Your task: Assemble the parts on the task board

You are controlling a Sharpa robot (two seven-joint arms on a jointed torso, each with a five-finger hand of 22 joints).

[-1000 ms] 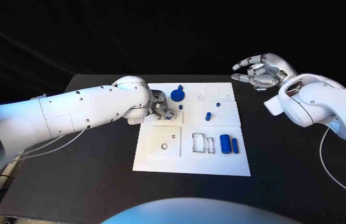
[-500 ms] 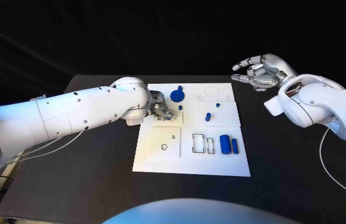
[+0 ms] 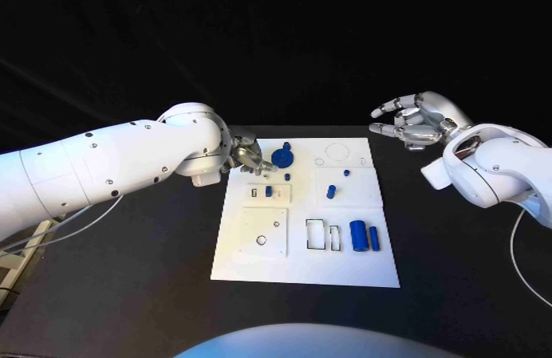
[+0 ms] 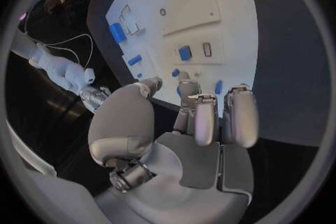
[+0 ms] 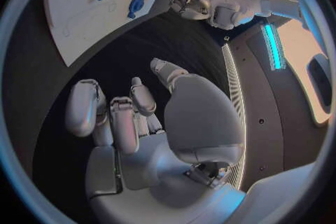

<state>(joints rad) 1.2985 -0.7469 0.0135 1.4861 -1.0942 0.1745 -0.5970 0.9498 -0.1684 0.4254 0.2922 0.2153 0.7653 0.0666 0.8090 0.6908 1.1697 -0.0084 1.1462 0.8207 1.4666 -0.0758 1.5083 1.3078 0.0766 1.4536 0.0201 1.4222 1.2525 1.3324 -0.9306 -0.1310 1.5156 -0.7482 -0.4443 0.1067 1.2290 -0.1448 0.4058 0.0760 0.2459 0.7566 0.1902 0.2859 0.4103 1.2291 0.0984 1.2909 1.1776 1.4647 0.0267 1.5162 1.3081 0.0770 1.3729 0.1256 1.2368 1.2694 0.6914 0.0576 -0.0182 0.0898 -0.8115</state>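
Note:
The white task board [image 3: 345, 266] lies mid-table. My left hand [image 3: 247, 157] hovers over its far left edge, fingers apart and holding nothing; its fingers [image 4: 203, 117] point over the board. A small blue block [image 3: 270, 190] [image 4: 185, 52] stands in the raised oblong plate [image 3: 281, 197] just in front of that hand. A blue disc with a knob [image 3: 284, 155] sits beside the hand. A blue peg [image 3: 331, 189], a blue cylinder [image 3: 359, 234] and a thin blue bar [image 3: 374, 237] lie further right. My right hand [image 3: 414, 123] [image 5: 133, 117] floats beyond the board's far right corner, loosely curled and empty.
A second white plate with a small hole [image 3: 265, 230] and two rectangular cut-outs [image 3: 322, 232] sit on the board's near half. Round outlines [image 3: 340, 148] mark its far right corner. Black tabletop [image 3: 460, 278] surrounds the board.
My left hand has lifted off the raised oblong plate and drawn back toward the board's far left edge, leaving the small blue block standing there. The right hand holds its place.

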